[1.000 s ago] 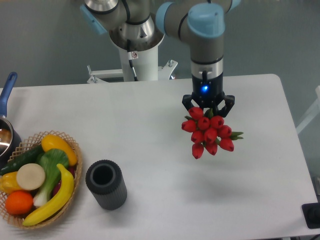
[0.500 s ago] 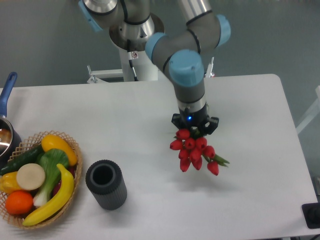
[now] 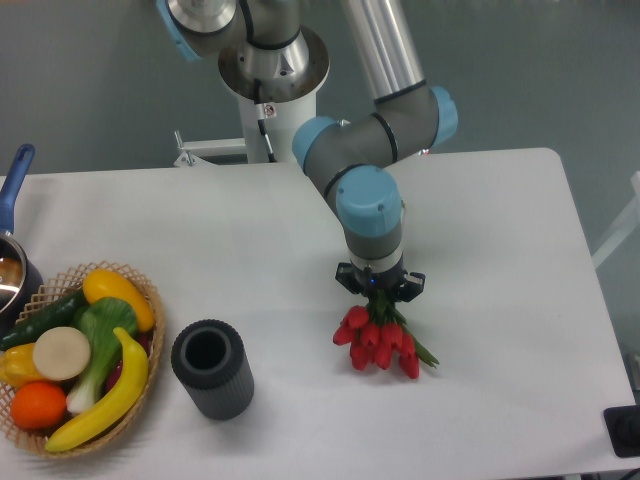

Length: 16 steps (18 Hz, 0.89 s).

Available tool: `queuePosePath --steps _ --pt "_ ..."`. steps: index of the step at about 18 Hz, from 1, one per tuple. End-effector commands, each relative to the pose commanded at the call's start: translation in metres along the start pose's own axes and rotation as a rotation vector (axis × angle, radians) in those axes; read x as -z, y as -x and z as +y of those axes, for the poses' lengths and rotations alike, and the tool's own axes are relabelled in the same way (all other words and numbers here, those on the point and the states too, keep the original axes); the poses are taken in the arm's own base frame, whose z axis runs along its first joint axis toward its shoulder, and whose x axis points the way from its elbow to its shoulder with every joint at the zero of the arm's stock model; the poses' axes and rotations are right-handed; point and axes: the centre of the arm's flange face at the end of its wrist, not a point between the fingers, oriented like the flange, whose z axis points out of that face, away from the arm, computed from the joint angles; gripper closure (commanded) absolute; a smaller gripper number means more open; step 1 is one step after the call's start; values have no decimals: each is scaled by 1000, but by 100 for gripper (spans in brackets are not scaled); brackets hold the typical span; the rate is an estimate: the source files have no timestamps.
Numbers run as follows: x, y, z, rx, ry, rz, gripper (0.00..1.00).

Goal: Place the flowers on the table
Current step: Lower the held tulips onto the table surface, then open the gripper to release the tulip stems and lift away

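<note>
The flowers [image 3: 379, 340], a bunch of red tulips with green leaves, hang just below my gripper [image 3: 378, 296] near the middle of the white table [image 3: 500, 250]. The red heads point down and toward the camera, very close to the tabletop or touching it; I cannot tell which. My gripper points straight down and is shut on the stems, which its fingers mostly hide.
A dark ribbed cylinder vase [image 3: 211, 368] stands upright at the front left. Left of it sits a wicker basket [image 3: 70, 355] of fruit and vegetables. A pot with a blue handle [image 3: 12, 222] is at the far left edge. The robot base [image 3: 270, 110] is behind the table.
My gripper has moved left and down toward the tabletop, carrying the flowers with it. The bunch now hangs much lower.
</note>
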Motion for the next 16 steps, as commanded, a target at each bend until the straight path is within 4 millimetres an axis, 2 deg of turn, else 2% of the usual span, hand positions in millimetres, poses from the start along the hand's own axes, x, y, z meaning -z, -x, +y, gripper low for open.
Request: queuePosePath --steps 1,2,4,5,8,9,12,15,16 --pt "7 6 -5 -5 -12 -14 12" --pt "13 10 -6 -5 -17 -26 0" --pt "29 14 -4 0 -32 -52 0" --pt "43 19 -3 3 -54 -68 0" --pt "108 47 3 24 -137 -142 0" --pt "125 49 6 28 -156 -160 0" --pt "166 40 6 3 -244 -174 0" --pt "230 37 1 -65 -406 -168 0" --pt "244 34 5 -70 -424 -177 0"
